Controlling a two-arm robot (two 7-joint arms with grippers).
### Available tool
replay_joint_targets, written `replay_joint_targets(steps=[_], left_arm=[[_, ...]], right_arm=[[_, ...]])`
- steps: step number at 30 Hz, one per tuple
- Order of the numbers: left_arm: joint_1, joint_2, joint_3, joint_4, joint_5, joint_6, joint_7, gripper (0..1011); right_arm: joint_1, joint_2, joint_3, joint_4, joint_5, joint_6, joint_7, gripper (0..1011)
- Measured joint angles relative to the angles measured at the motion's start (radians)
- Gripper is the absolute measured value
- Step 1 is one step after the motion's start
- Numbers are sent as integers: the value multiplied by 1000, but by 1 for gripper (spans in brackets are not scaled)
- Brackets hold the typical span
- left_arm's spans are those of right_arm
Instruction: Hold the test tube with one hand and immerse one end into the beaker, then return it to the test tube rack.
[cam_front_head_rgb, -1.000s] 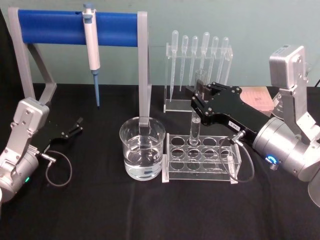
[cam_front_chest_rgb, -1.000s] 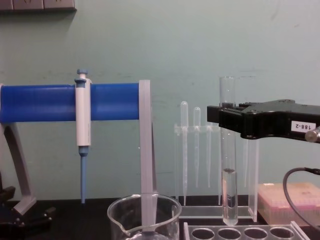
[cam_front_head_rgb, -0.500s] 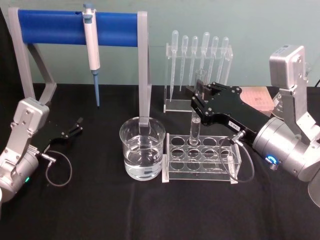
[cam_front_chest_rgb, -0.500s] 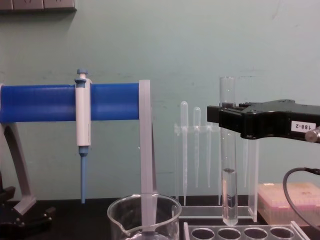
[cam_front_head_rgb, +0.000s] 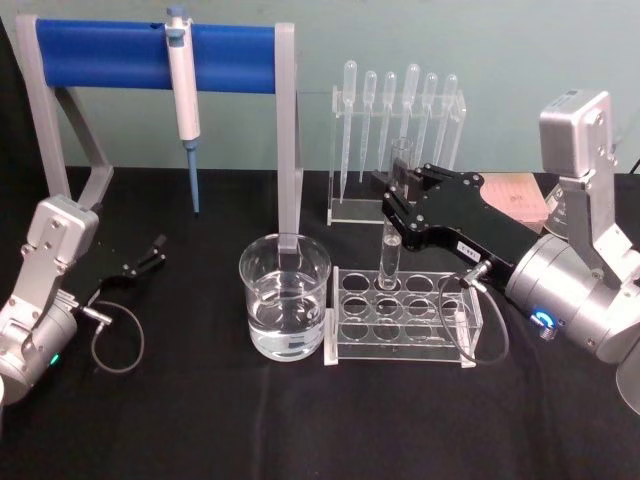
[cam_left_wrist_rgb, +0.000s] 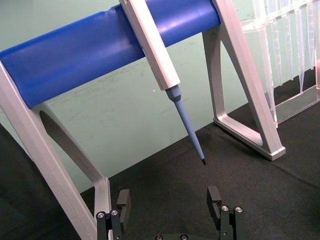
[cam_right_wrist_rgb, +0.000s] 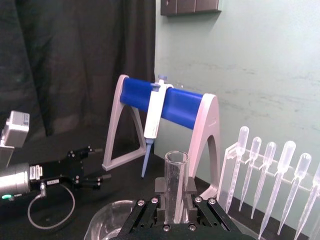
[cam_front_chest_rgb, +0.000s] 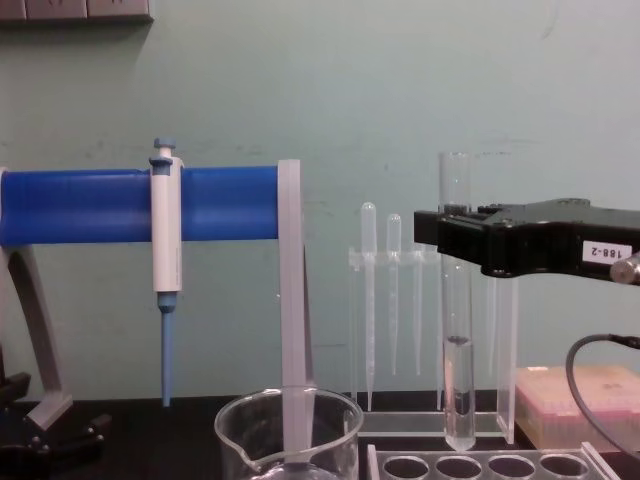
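Left claw: parked low at the bench's left edge, fingers spread apart, gripping nothing.
Pipettor: hanging on the blue-barred stand along the back-left, not my business.
Beaker: sitting mid-bench, just beside the left end of the clear rack, part-filled with clear liquid, spout showing in the chest view.
Step in hand: as I judge it, I've got the tube clear of the rack and the carry to the beaker comes next; no dip made yet.
Test tube: upright in my grip, its rounded bottom hanging just above the rack's holes, a short column of clear liquid in its lower part, straight rim poking up above my fingers.
Right claw: closed on the tube's upper part, reaching in from the bench's right side, over the rack.
Next move: I reckon it calls for sliding the tube left, keeping it upright and above the beaker's rim, then lowering the rounded end into the liquid without knocking the glass wall.
Pipettes: standing in their own holder at the back edge, behind my claw.
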Motion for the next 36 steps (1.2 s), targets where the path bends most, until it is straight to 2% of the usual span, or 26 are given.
replay_joint_targets(steps=[4,6,9,13,19,22,25,29,36], left_arm=[[0,0,0,0,0,0,0,1000],[0,0,0,0,0,0,0,1000],[0,0,0,0,0,0,0,1000],[0,0,0,0,0,0,0,1000],[0,0,0,0,0,0,0,1000],[0,0,0,0,0,0,0,1000],[0,0,0,0,0,0,0,1000],[0,0,0,0,0,0,0,1000],[0,0,0,0,0,0,0,1000]], right_arm=[[-1,-14,5,-14,12,5,-12,225],[12,-29,-4,-21,16,20,-21,225],[35,-45,-23,-25,14,40,-29,225],[91,-80,-65,-18,1,75,-37,226],[151,-126,-111,30,-14,81,-35,226],[177,-154,-139,76,-28,73,-33,225],[182,-168,-152,104,-39,58,-33,225],[179,-186,-172,152,-68,23,-34,225],[161,-206,-186,213,-111,-33,-33,226]])
